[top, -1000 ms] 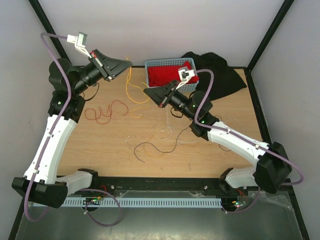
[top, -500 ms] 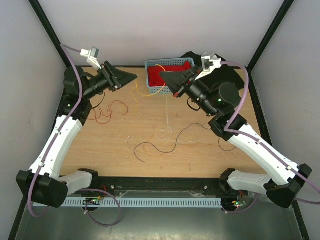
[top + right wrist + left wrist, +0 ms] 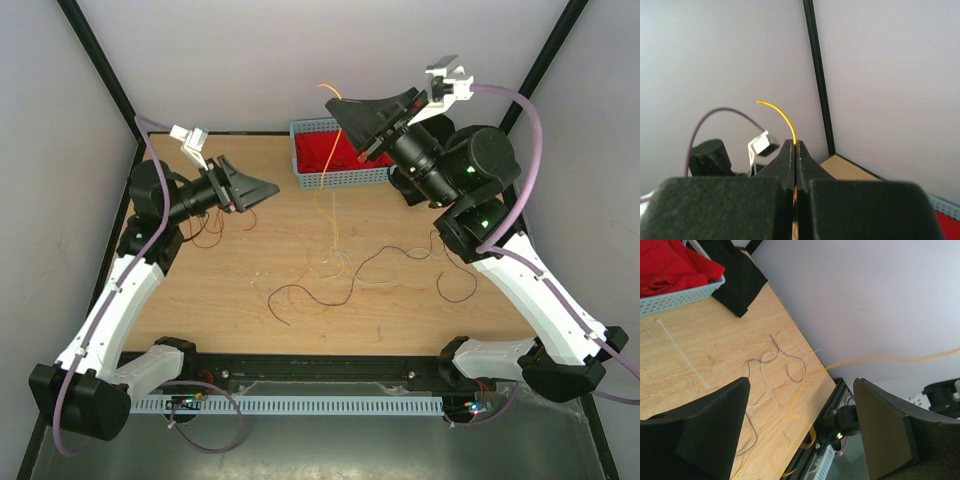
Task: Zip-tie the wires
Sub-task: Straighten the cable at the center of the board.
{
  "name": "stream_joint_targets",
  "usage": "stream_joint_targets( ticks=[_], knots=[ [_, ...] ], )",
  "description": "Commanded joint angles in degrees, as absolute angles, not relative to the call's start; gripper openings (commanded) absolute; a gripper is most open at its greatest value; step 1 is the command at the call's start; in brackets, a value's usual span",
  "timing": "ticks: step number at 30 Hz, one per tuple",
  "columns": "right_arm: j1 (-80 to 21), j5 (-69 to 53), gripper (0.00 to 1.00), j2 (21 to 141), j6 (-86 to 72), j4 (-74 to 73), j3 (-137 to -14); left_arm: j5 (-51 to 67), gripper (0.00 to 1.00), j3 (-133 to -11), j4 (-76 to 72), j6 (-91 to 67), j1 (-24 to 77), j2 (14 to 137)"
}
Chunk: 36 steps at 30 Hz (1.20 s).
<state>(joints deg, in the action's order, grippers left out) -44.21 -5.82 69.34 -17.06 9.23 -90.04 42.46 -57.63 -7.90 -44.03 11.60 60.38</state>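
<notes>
**One strand lifted, no bundle yet**

The thin, curly orange wire is pinched near its upper end by the right gripper. The jaws are pressed together on it, high above the far side of the pale wooden worktop, and the free length hangs down towards the wood. The other thin, flexible wires, dark brown and black, lie loose and scattered across the middle of the worktop, not gathered together. The straight, whitish plastic zip tie lies flat on the wood near the light-blue plastic basket of red cloth, and neither arm touches it. The left gripper hovers over the left part of the worktop, its jaws spread wide and holding nothing. Judged progress is early: the strands are not collected and the zip tie is not looped. Gathering the wires, wrapping them and cinching the tie all remain.
</notes>
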Motion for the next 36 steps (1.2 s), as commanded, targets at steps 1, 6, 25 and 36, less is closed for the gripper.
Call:
stream_joint_targets(
  ticks=[1,6,25,36],
  knots=[
    [-44.3,-6.2,0.0,70.1,-15.2,7.8,-94.8,46.2,0.86,-52.1,-8.9,-38.5,11.5,56.8],
    [-44.3,-4.9,0.0,69.9,-14.8,8.8,-96.2,47.7,0.88,-44.7,-9.0,-34.1,12.3,52.6],
    [-44.3,-7.0,0.0,73.7,-15.2,10.8,-102.9,22.0,0.99,-29.4,-11.0,-20.8,19.3,42.8],
    [-44.3,-7.3,0.0,73.9,-15.5,10.4,-103.8,21.6,0.99,-30.8,-10.7,-21.7,32.2,60.6]
  ],
)
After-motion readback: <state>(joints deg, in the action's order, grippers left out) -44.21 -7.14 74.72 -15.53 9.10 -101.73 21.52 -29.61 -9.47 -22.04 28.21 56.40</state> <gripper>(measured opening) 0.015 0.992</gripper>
